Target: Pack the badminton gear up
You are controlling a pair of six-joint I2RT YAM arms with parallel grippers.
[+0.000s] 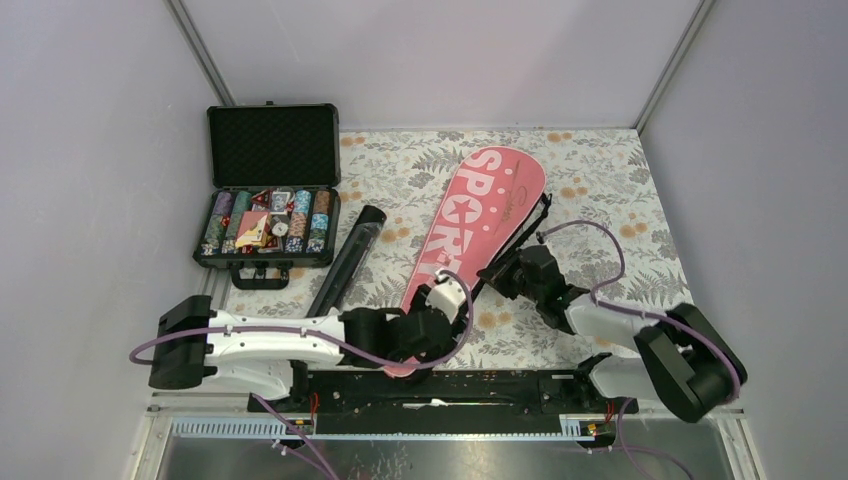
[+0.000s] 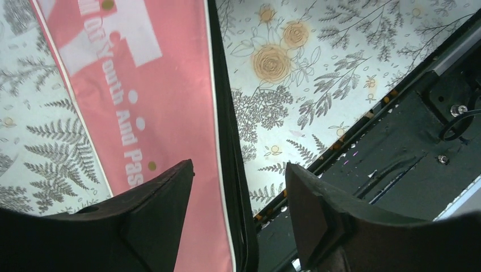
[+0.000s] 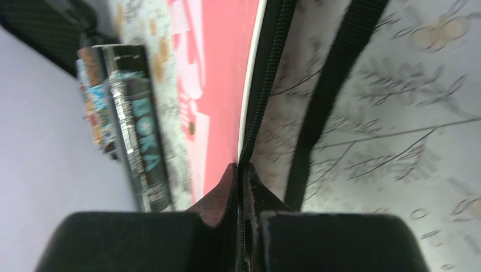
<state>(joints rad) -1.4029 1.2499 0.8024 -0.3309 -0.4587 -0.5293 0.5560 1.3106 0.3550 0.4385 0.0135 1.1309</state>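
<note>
Pink racket bag (image 1: 480,210) lies flat, diagonal on floral cloth (image 1: 600,200), narrow end nearest bases. At that end left gripper (image 2: 238,170), fingers spread, zipper edge (image 2: 224,113) running between them, no contact visible; likely poised to steady it. Further up right side, right gripper (image 3: 243,170) pinched shut on same zipper edge, probably tensioning bag for zipping. Beyond, black tube (image 1: 347,262) lies outside bag, near its left side. Poker chip case (image 1: 270,190) farthest, lid up.

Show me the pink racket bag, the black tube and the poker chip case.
pink racket bag (image 1: 470,225), top external view, on its pink face
black tube (image 1: 346,262), top external view, middle of its body
poker chip case (image 1: 272,146), top external view, on its open lid
</note>
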